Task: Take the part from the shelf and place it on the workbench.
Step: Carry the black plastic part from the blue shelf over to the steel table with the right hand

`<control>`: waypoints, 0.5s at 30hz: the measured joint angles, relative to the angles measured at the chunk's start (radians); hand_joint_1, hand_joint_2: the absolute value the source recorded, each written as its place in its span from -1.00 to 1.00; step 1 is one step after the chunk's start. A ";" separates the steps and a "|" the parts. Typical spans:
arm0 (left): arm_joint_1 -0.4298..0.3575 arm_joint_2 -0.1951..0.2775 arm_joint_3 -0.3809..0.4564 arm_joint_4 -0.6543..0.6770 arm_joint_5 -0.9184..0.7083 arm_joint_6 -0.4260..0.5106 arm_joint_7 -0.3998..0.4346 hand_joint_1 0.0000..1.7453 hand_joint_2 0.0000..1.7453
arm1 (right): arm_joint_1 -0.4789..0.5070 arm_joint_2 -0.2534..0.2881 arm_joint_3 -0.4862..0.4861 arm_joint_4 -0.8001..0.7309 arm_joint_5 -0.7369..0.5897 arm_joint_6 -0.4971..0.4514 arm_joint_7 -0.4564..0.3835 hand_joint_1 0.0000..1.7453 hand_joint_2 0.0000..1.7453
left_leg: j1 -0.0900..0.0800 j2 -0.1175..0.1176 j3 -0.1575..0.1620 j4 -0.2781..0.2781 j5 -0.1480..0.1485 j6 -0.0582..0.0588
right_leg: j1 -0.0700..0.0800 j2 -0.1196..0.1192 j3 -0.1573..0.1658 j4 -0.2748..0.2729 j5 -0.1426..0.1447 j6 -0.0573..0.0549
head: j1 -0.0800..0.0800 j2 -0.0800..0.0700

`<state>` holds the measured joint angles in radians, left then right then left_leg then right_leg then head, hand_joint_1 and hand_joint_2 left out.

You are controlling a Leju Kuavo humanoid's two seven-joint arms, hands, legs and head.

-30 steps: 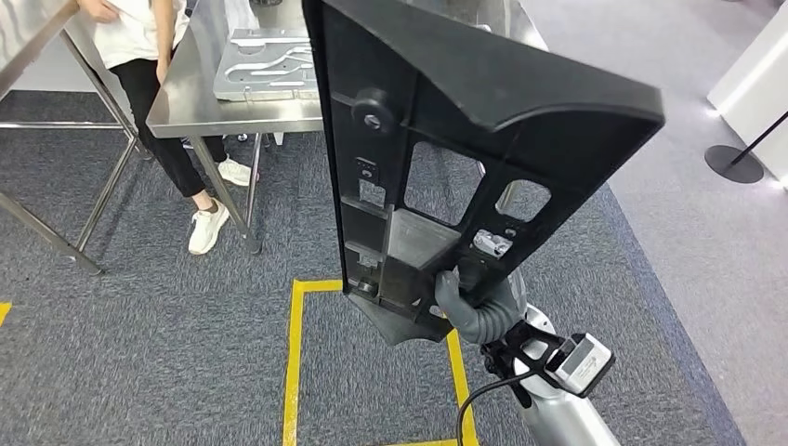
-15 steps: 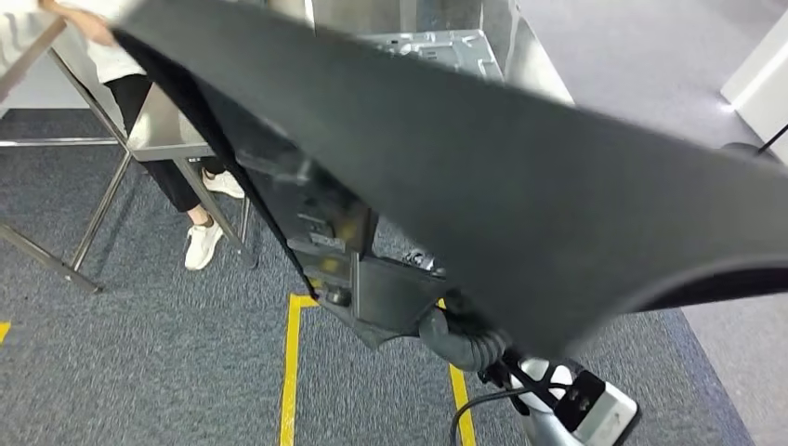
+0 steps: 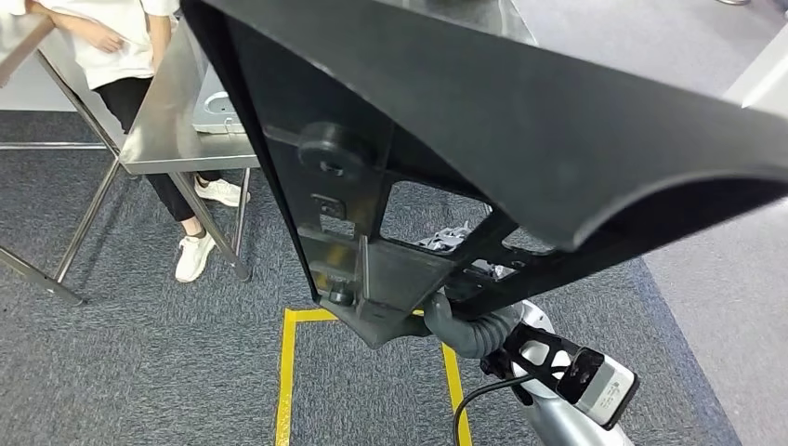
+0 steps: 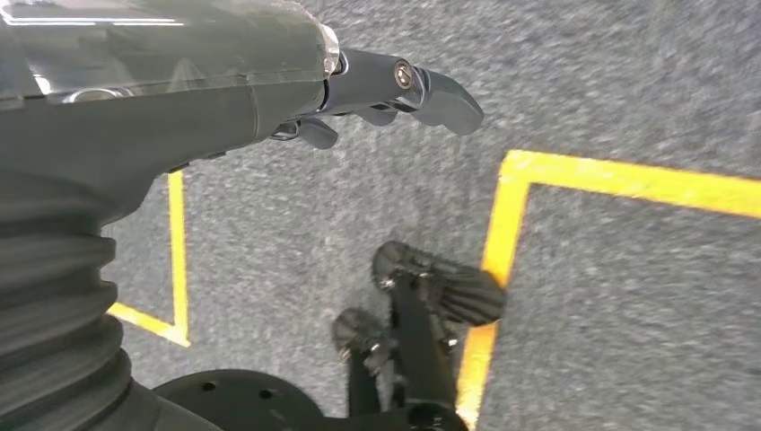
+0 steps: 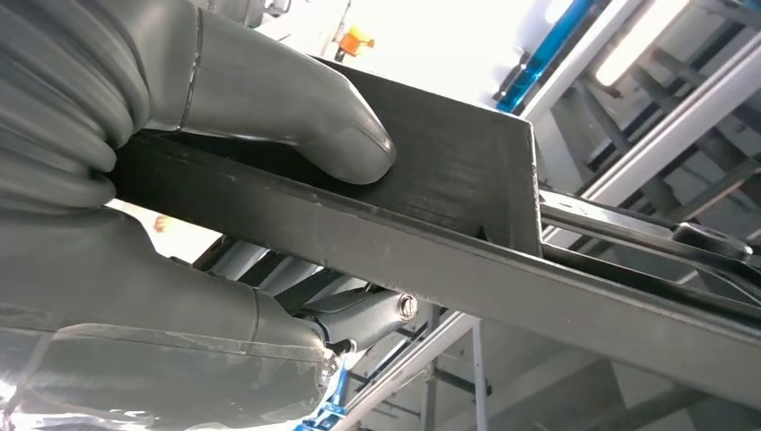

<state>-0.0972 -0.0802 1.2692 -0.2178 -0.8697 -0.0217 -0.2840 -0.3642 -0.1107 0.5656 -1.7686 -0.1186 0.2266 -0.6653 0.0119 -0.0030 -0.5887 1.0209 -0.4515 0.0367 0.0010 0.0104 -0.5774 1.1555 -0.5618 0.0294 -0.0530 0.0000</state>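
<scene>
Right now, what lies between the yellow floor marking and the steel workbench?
In the head view, bare grey carpet separates the yellow marking from the workbench.

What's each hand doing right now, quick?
Left hand: open, holding nothing, hanging above the carpet.
Right hand: grips the black part by its lower end.
</scene>
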 joint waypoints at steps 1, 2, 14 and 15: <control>0.000 0.000 0.000 0.000 -0.001 -0.001 0.000 -1.00 1.00 | 0.000 -0.004 0.001 0.001 -0.001 -0.004 0.000 1.00 1.00 | 0.000 0.000 0.005 0.000 -0.006 0.001 | -0.003 -0.001 -0.045 0.065 -0.025 0.004 | 0.000 0.000; 0.000 0.000 0.000 0.000 -0.002 -0.002 -0.001 -1.00 1.00 | 0.000 -0.008 0.002 0.001 -0.004 -0.009 0.002 1.00 1.00 | 0.000 0.000 0.011 0.000 -0.013 0.001 | -0.006 -0.001 -0.087 0.118 -0.045 0.008 | 0.000 0.000; -0.008 0.002 0.000 0.000 -0.005 -0.001 0.007 -1.00 1.00 | -0.081 -0.044 0.001 -0.019 -0.095 -0.023 0.066 1.00 1.00 | 0.000 0.000 0.084 0.065 -0.086 -0.049 | -0.006 -0.009 -0.026 -0.147 0.130 -0.042 | 0.000 0.000; -0.010 0.002 0.000 0.000 -0.005 0.000 0.007 -1.00 1.00 | -0.086 -0.044 0.001 -0.019 -0.097 -0.024 0.067 1.00 1.00 | 0.001 0.000 0.050 0.123 -0.102 -0.050 | -0.006 -0.009 -0.015 -0.150 0.123 -0.046 | 0.000 0.000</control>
<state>-0.1072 -0.0785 1.2692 -0.2178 -0.8747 -0.0218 -0.2766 -0.4507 -0.1543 0.5669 -1.7880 -0.2155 0.2025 -0.5985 0.0125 -0.0032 -0.5384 1.1437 -0.5538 -0.0134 -0.0047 0.0010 -0.5922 1.0057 -0.4389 -0.0170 -0.0529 0.0000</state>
